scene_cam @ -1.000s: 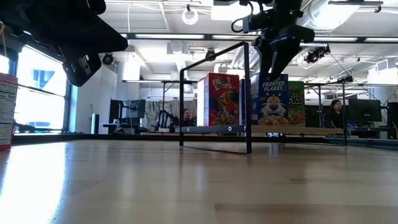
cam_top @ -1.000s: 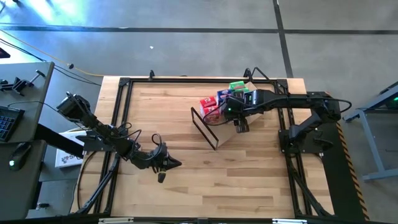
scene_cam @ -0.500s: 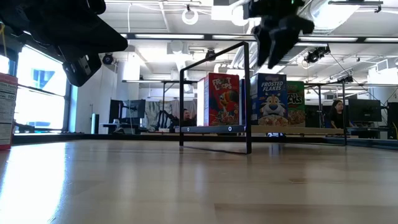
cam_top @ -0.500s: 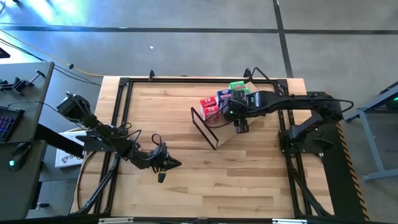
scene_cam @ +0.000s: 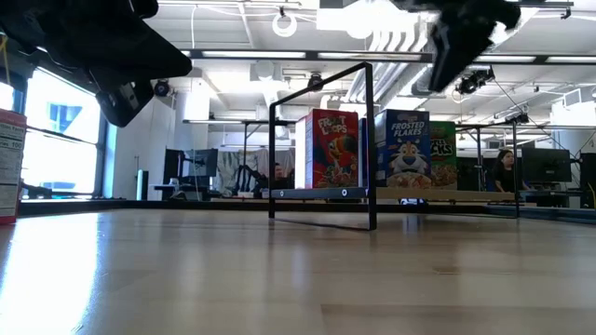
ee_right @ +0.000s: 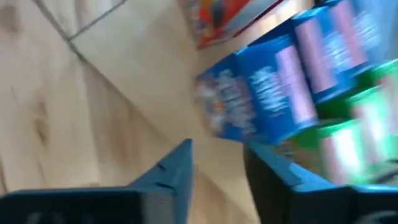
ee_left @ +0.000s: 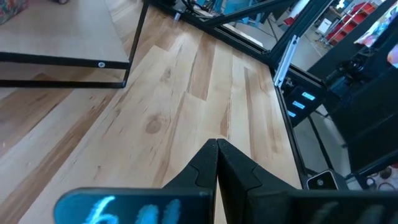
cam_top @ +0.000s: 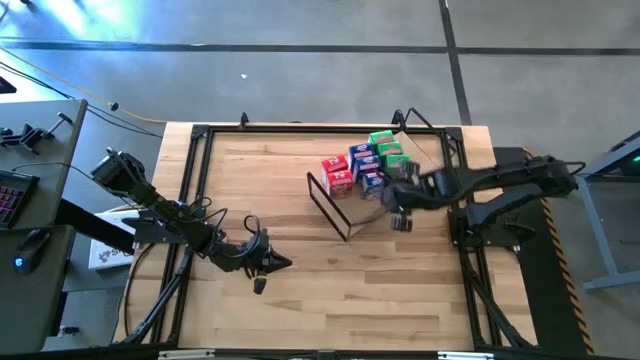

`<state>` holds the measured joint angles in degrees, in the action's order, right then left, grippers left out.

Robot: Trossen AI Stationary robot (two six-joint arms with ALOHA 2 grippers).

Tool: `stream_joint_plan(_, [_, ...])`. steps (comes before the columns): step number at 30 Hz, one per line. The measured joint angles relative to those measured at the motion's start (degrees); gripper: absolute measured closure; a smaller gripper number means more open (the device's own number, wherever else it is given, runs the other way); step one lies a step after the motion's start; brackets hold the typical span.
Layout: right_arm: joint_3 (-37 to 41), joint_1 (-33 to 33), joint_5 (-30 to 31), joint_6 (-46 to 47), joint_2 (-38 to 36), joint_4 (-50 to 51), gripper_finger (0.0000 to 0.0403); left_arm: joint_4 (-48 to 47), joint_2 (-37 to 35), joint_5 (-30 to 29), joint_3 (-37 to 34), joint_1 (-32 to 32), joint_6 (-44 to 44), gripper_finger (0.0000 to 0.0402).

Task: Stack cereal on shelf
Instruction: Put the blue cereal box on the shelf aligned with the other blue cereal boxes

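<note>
Blue cereal [ee_right: 273, 93] faces right pincer [ee_right: 217, 165].

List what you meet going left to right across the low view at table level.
Box at the left edge → black wire frame → red cereal box → blue cereal box → green cereal box.

The cereal boxes [cam_top: 365, 163] are red, blue and green. One red box [scene_cam: 332, 149] has a bright bird picture, and a blue box [scene_cam: 402, 151] has a tiger. The shelf [cam_top: 366, 214] is pale wood with a thin black wire frame [cam_top: 328, 205]. The table [cam_top: 330, 290] is striped light wood.
</note>
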<state>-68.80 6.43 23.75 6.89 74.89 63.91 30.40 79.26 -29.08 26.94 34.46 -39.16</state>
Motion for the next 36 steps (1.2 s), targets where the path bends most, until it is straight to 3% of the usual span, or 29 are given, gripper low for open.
stream_joint_plan(7, [22.9, 3.9, 0.3, 11.7, -7.9, -27.5, 0.0387, 0.3, 0.0, 1.0, 0.0, -0.8, 0.8, 0.0401])
stream_joint_plan(12, [31.3, 1.8, 2.3, 12.6, -6.6, -41.6, 0.0392, 0.4, 0.0, 3.0, 0.0, -2.1, 0.8, 0.0401])
stream_joint_plan(36, [34.1, -8.4, 2.7, 5.5, -5.1, -46.6, 0.0401, 0.3, 0.0, 3.3, 0.0, -2.6, 0.4, 0.0401])
